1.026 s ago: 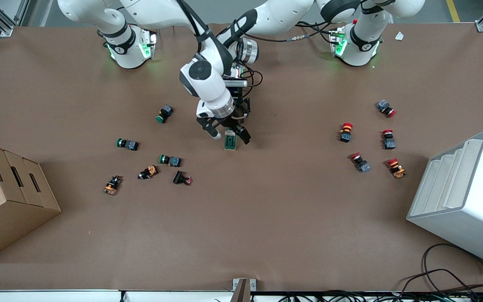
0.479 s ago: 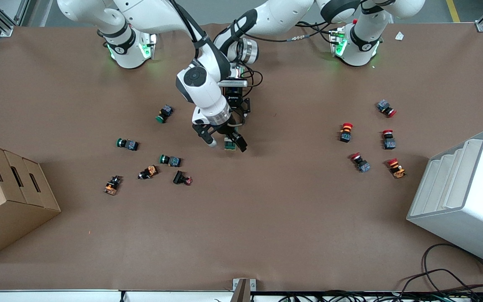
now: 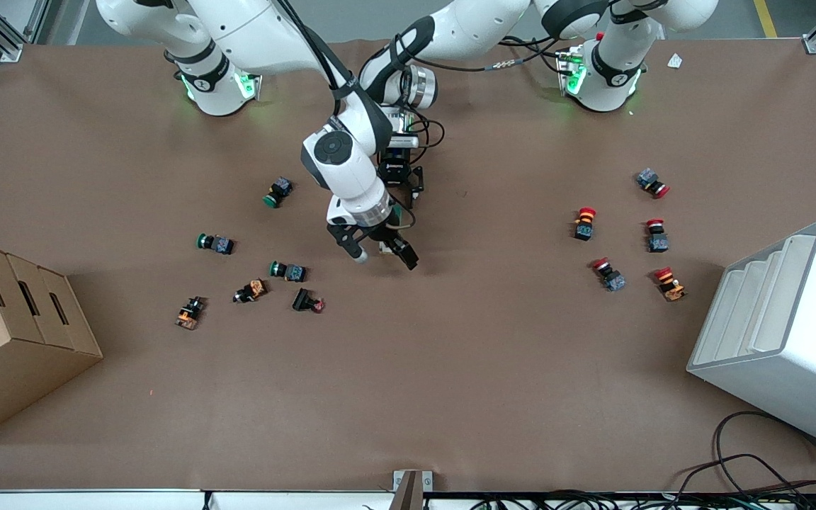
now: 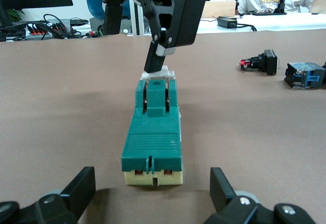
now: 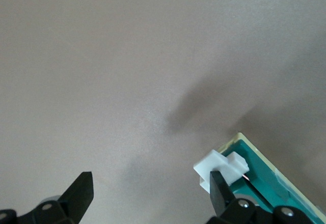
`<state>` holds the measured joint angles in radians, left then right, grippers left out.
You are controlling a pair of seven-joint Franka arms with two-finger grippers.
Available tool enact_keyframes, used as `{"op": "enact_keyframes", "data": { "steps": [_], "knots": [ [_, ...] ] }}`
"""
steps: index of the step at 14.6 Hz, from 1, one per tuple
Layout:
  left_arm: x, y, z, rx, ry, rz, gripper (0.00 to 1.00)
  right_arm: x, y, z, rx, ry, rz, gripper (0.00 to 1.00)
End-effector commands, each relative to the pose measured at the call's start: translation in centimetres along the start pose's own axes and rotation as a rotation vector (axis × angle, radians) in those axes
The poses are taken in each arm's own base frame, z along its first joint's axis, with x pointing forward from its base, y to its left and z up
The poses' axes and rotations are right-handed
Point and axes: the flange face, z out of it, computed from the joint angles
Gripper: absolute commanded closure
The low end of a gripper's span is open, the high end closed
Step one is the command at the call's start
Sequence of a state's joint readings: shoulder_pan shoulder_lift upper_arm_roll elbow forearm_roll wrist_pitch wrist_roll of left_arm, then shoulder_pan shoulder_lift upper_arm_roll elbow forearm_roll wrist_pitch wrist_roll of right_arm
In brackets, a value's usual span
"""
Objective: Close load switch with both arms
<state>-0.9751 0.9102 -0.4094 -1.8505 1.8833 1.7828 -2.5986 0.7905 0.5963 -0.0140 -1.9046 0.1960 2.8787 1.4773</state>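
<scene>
While both arms converge mid-bench, the load switch (image 4: 152, 137) lies flat on the brown bench (image 3: 450, 354), roughly central and a bit toward the robots' bases, mostly hidden under the right arm in the front view. Its long axis runs about along the line from the bases toward the front camera: cream base end toward the left hand (image 4: 153, 201), white lever (image 4: 157, 73) at the end nearer the front camera. Left hand sits low at the switch's base-side end, fingers (image 4: 79, 188) spread wide and flanking that end without touching the body, so it's not clamped yet. Right hand (image 3: 380, 251) hangs over the lever end with fingers apart and nothing between them; one finger (image 5: 220, 192) rests at or just against the white lever (image 5: 220, 167), the other finger (image 5: 79, 191) hangs over bare bench clear of the switch. Key relation, as I read it: the two hands face each other along the switch's long axis, right at the lever, left at the tail. A push on the lever looks like it would slide the body toward the left hand, so the left probably needs to close on the body and brace first. Risk: the finger slips off the small lever, or the switch skids or yaws. Push buttons (image 3: 287, 271) lie scattered well apart from it.
</scene>
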Motion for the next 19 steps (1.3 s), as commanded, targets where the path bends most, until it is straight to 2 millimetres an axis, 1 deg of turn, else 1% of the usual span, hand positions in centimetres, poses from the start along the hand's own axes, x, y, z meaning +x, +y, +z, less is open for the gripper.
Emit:
{"op": "enact_keyframes", "data": {
  "steps": [1,2,3,4,5,6,7,8,9,11,13,15,16,17,19],
  "knots": [
    [-0.9,-0.7,1.0,0.011,0.011,0.02,0.01,1.6,-1.2,0.5,0.007,0.004,-0.023,0.0],
    [-0.9,-0.7,1.0,0.011,0.011,0.021,0.01,2.5,-1.3,0.4,-0.026,0.003,-0.035,0.0],
    [-0.9,-0.7,1.0,0.011,0.011,0.021,0.01,3.5,-2.0,0.0,-0.061,-0.003,-0.047,0.0],
    [-0.9,-0.8,1.1,0.013,0.011,0.021,0.01,4.8,-2.6,-0.8,-0.092,-0.008,-0.065,0.0],
    [-0.8,-0.7,1.1,0.016,0.01,0.019,0.01,6.6,-2.9,-1.6,-0.136,-0.015,-0.104,0.0],
    [-0.6,-0.6,1.0,0.019,0.008,0.016,0.01,8.5,-3.4,-3.5,-0.154,-0.022,-0.15,0.0],
    [-0.4,-0.6,0.9,0.024,0.005,0.019,0.01,11.1,-3.5,-5.4,-0.177,-0.032,-0.2,0.0],
    [-0.2,-0.4,0.8,0.032,-0.001,0.029,0.01,13.2,-3.4,-7.2,-0.206,-0.048,-0.247,0.0],
    [-0.1,-0.2,0.5,0.046,-0.014,0.035,0.01,15.5,-3.1,-9.3,-0.234,-0.069,-0.296,0.0],
    [1.4,0.5,-0.4,0.079,-0.049,0.038,0.01,21.3,-1.7,-14.1,-0.288,-0.127,-0.417,0.0],
    [3.2,1.8,-1.5,0.113,-0.096,0.026,0.01,26.8,0.3,-18.7,-0.326,-0.2,-0.524,0.0],
    [5.9,3.7,-2.0,0.176,-0.166,-0.01,0.01,32.3,2.6,-22.7,-0.381,-0.249,-0.614,0.0],
    [7.4,4.6,-2.1,0.204,-0.204,-0.02,0.01,34.2,3.3,-24.7,-0.438,-0.251,-0.676,0.0],
    [9.4,5.5,-1.9,0.24,-0.25,-0.034,0.01,36.0,4.0,-26.6,-0.486,-0.262,-0.716,0.0],
    [13.5,6.8,-1.3,0.288,-0.321,-0.071,0.01,37.7,4.9,-30.0,-0.51,-0.29,-0.734,0.0]
  ]
}}
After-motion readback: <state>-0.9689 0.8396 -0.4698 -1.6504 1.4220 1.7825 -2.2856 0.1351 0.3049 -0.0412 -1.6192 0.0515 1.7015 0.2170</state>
